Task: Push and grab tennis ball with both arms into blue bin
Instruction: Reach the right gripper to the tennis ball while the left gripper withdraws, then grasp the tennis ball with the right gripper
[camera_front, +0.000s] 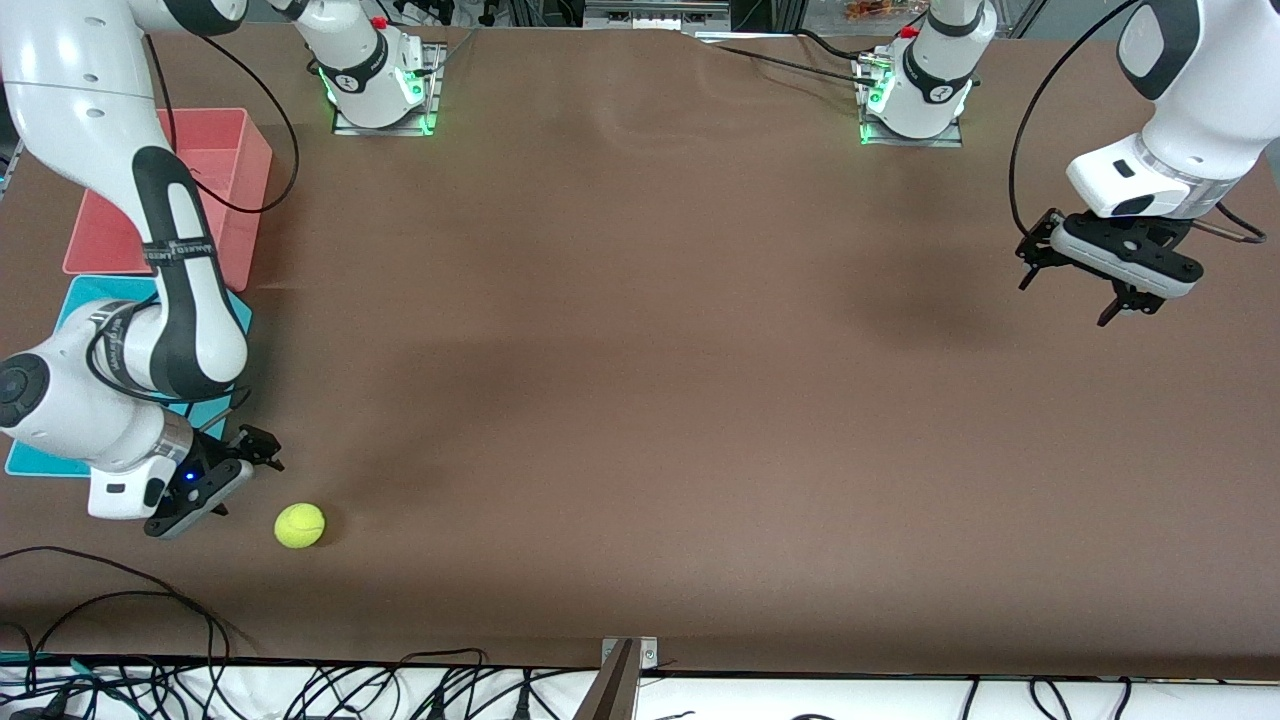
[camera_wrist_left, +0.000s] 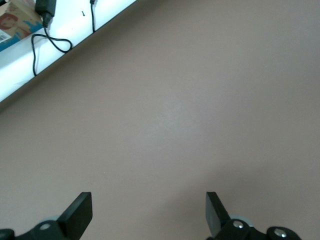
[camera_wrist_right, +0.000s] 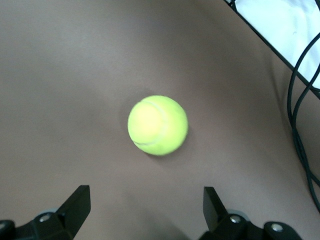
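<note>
You are at the grabbing step: the tennis ball (camera_front: 299, 525) rests on the brown table (camera_front: 640, 400) near the front camera's edge, toward the right arm's end, and it is not yet in the blue bin (camera_front: 80, 300). Your right gripper (camera_front: 235, 478) is still above the ball's height and a little off to its side, on the side toward the bins, with its jaws spread wide and nothing between them; in the right wrist view the ball (camera_wrist_right: 157, 125) lies ahead of the open fingertips (camera_wrist_right: 80, 202), roughly centred on the gap but apart from both. Your left gripper (camera_front: 1075, 297) hangs over bare table toward the left arm's end, well apart from the ball, jaws also wide and empty; that arm waits. The blue bin lies mostly hidden under the right arm, nearer the front camera than the pink-red bin (camera_front: 215, 160) it adjoins, and close to the ball. The next move, as I judge it, calls for you to advance the right gripper until the ball sits squarely between the fingers, then close gently, since the ball can roll away at a glancing touch. After that, lift clear of the bin's wall and carry it over the blue bin, not the pink-red one.
</note>
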